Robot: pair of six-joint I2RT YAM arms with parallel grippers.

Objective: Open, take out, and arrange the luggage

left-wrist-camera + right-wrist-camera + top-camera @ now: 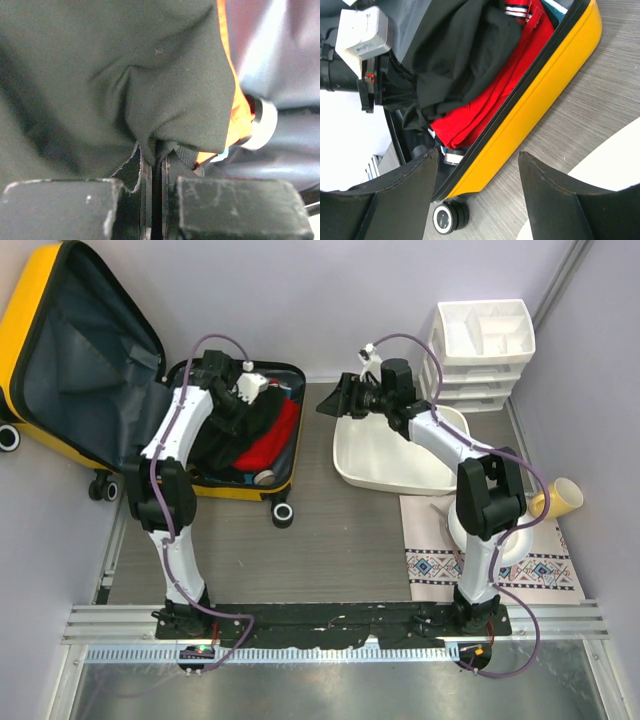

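The luggage [240,490] is a yellow hard-shell suitcase lying open on the floor. Its dark-lined lid [70,350] leans up at the far left. In the base lie a black garment [250,425] and a red garment [275,435]. My left gripper [232,418] is down inside the base. In the left wrist view its jaws [157,155] are shut on a fold of the black garment [150,75]. My right gripper [333,400] hangs open between the luggage and the basin, with nothing in it. The right wrist view looks past the open fingers [395,200] at the yellow shell [540,95].
A white basin [385,455] sits right of the luggage. A white drawer organizer [482,350] stands at the back right. A patterned mat [500,560] lies at the near right with a beige cup [560,498] on it. A luggage wheel [447,217] sticks out toward me.
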